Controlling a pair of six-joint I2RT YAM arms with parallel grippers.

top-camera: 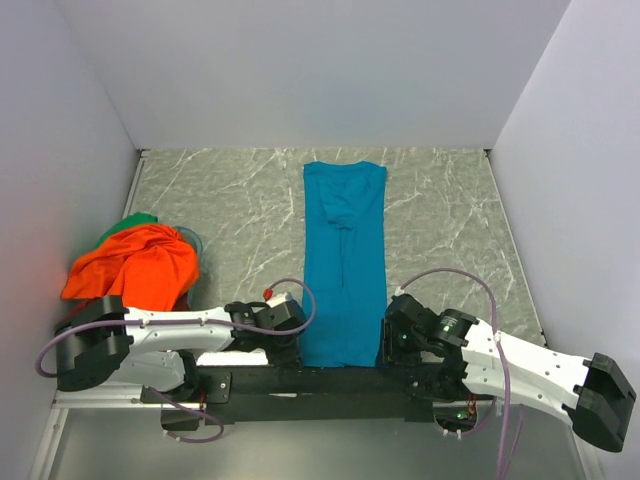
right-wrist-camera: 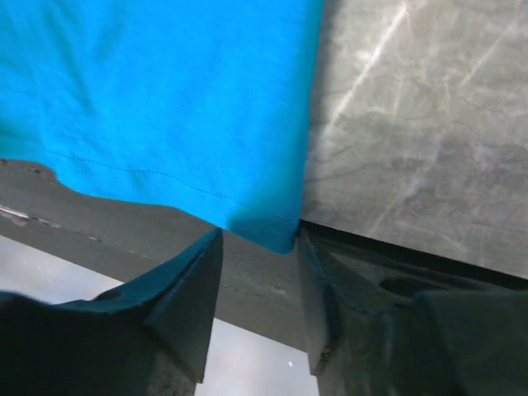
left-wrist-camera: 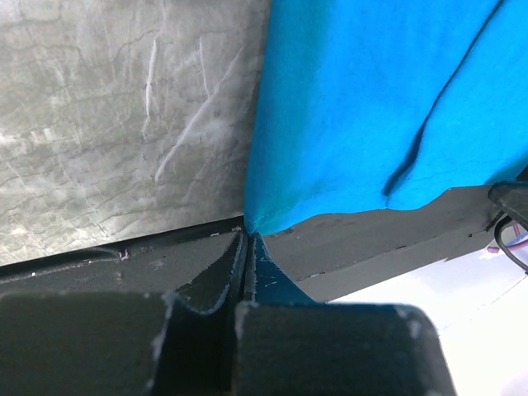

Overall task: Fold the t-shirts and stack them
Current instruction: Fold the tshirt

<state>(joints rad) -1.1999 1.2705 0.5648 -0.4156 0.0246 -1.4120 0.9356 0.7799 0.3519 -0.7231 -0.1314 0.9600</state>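
Pinching the near-left hem corner of the teal t-shirt [left-wrist-camera: 371, 99], the left claw [left-wrist-camera: 246, 239] is clenched, fingertips pressed together right on the cloth. Right claw [right-wrist-camera: 260, 234] is released: fingers apart, with the near-right hem corner sitting between them. Can't tell if the cloth touches either pad of the right claw.

The near hem lies at the counter's [top-camera: 240, 200] near edge and overlaps the dark base rail [top-camera: 300, 378] between the arms. The shirt is folded lengthwise into a narrow strip that runs straight away from the arms up the middle of the counter. There is a puckered crease in its far half, and the far end stops near the back wall [top-camera: 320, 70].

Far left, by the side wall: orange t-shirt [top-camera: 135, 265] in a crumpled heap, green t-shirt [top-camera: 141, 218] peeking out behind it. The heap is well apart from the teal strip.
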